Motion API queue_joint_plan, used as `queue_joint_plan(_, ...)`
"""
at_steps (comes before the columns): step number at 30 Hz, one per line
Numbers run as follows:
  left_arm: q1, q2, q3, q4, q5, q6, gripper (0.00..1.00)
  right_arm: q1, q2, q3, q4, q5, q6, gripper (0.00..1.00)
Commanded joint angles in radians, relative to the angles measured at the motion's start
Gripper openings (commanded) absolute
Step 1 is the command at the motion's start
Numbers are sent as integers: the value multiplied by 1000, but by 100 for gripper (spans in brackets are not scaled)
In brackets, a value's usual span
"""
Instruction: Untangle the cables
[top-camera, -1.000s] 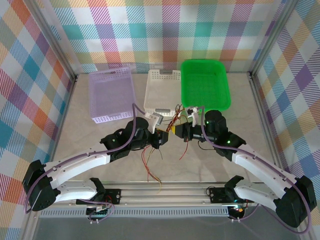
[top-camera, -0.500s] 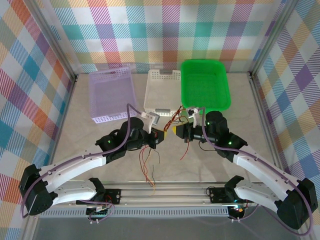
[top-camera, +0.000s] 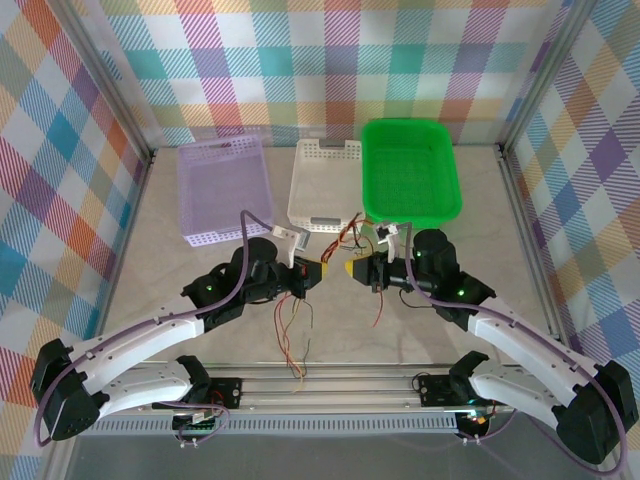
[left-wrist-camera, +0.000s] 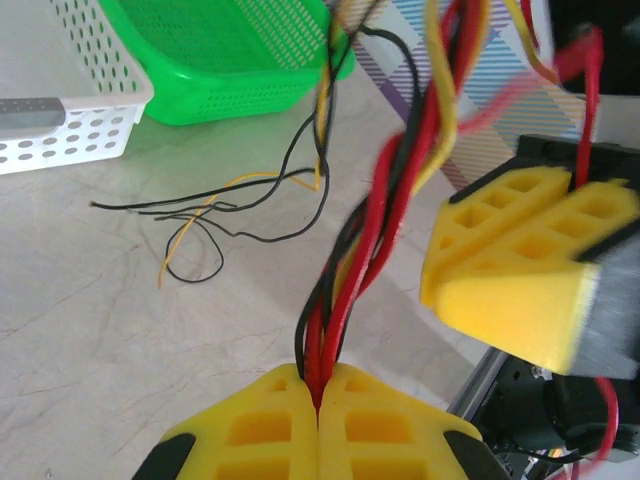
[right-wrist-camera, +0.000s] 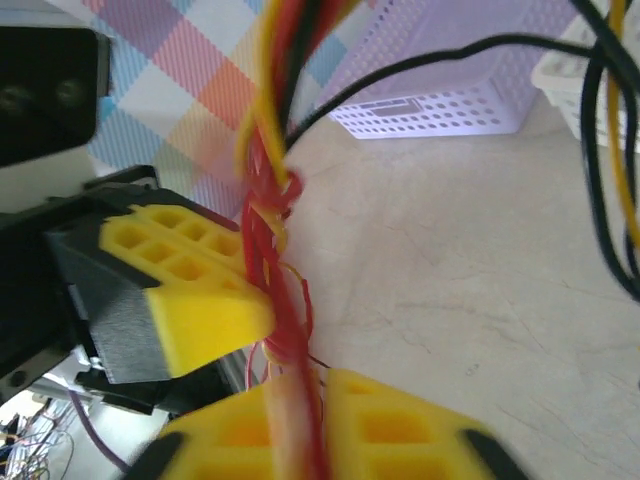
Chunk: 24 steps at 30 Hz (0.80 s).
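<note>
The cables (left-wrist-camera: 345, 290) are a twisted bunch of thin red, black and yellow wires. My left gripper (left-wrist-camera: 318, 378) is shut on them, and they rise straight out from between its yellow pads. In the top view the left gripper (top-camera: 322, 272) and right gripper (top-camera: 350, 271) face each other closely above the table, with loose ends (top-camera: 293, 335) hanging below. The right gripper (right-wrist-camera: 300, 385) has its jaws slightly parted, with blurred red and yellow strands (right-wrist-camera: 270, 250) running through the gap. More black and yellow wires (left-wrist-camera: 215, 215) hang above the table.
At the back stand three baskets: a lilac basket (top-camera: 222, 190), a white basket (top-camera: 322, 185) and a green basket (top-camera: 410, 168). A metal rail (top-camera: 330, 385) runs along the near edge. Plaid walls close in the sides.
The left gripper has closed fully on the bunch. The right gripper's jaws have parted a little. The two grippers have drawn slightly apart, and the hanging ends have swung.
</note>
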Motion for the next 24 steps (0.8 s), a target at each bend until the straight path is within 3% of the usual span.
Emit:
queue_joint_plan(1,15,8,-17,67,30,-41,0,-4,-5,-15,157,-71,59,31)
queue_joint_plan(4,15,13,-19,82,39,-51,0,-4,31,-6,215,-108,101,44)
queue_joint_plan(8,15,18,-16,83,38,-58,0,-5,63,23,215,-119,112,50)
queue_joint_plan(15,13,12,-30,132,29,-90,0,10,97,25,191,-83,98,42)
queue_joint_plan(24,14,33,-39,163,58,-112,0,20,116,19,257,-30,122,40)
